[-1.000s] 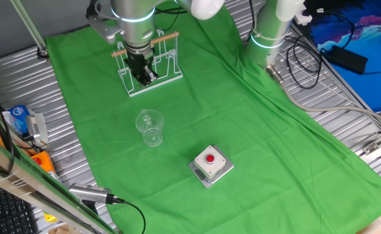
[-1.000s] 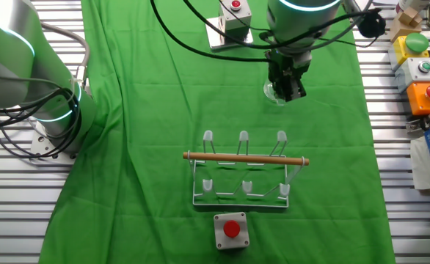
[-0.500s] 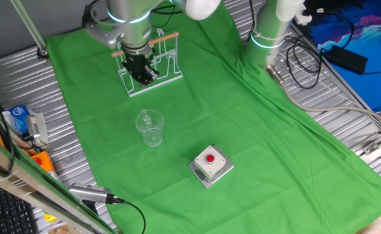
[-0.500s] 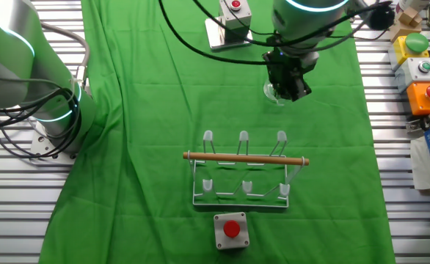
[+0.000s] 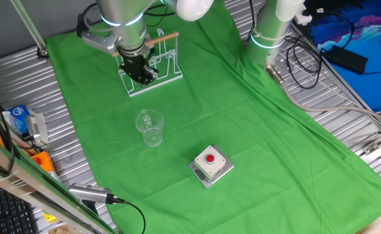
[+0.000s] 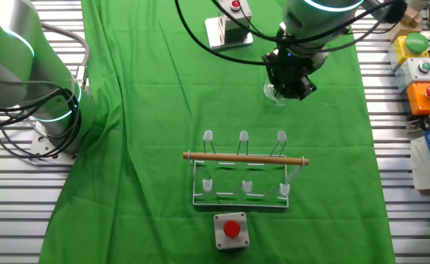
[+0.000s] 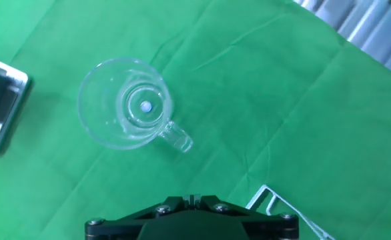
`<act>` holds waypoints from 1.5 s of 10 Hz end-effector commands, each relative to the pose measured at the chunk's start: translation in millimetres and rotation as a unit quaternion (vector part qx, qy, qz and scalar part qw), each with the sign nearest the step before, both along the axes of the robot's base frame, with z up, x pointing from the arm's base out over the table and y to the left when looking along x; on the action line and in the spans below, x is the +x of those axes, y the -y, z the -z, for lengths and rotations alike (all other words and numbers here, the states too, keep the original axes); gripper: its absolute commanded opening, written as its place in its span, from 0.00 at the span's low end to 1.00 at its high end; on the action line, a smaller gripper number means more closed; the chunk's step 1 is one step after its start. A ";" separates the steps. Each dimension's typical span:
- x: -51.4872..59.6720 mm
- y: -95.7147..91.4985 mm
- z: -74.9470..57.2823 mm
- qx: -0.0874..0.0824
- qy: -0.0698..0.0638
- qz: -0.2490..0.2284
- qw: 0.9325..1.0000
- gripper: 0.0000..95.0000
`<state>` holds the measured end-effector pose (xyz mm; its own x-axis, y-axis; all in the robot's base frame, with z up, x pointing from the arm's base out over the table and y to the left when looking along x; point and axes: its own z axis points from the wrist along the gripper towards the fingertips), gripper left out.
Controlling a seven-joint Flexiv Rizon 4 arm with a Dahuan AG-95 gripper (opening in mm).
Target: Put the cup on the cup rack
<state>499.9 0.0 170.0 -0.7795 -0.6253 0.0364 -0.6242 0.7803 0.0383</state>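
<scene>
1 cup (image 5: 149, 128) stands upright on green cloth (image 5: 242, 130), apart from rack (image 5: 153, 64). Gripper (image 6: 291, 82) hangs high above, not touching cup. Fingers: closed. Good way: line up over rim, away from handle (image 7: 177, 137), go down slow, squeeze soft.

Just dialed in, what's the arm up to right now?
The gripper hangs in the air over the green cloth, holding nothing. The cup stands upright on the cloth, untouched, its handle sticking out sideways in the hand view. The cup rack is empty. A grey box with a red button sits near the cup. The gripper is closed.
</scene>
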 end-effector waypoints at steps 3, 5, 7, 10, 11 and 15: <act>4.5 -15.3 -8.4 -0.007 -0.016 -0.011 1.000 0.00; 20.3 -40.2 -9.2 -0.023 -0.017 -0.018 0.999 0.00; 32.0 -58.2 -6.0 -0.027 -0.016 -0.024 0.999 0.00; 43.1 -76.4 7.2 -0.039 -0.014 -0.056 0.998 0.00; 49.2 -78.1 11.8 -0.040 -0.011 -0.078 0.996 0.20; 74.4 -88.2 22.3 -0.039 -0.006 -0.115 0.993 0.40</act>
